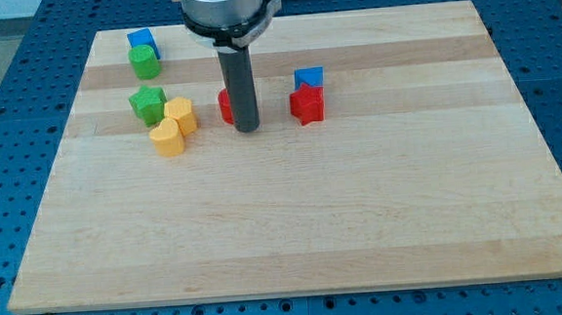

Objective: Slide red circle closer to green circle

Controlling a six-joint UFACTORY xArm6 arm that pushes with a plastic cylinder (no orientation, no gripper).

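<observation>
The red circle (225, 106) lies near the middle of the board, mostly hidden behind my rod. My tip (247, 129) rests on the board just right of and below it, touching or almost touching it. The green circle (143, 61) stands at the upper left, well away from the red circle, with a blue block (141, 39) just above it.
A green star-shaped block (147, 104) and two yellow blocks (181, 115) (167, 139) sit between the two circles, to the left of the red one. A red star-shaped block (307, 105) and a blue block (308, 77) stand to the right of my tip.
</observation>
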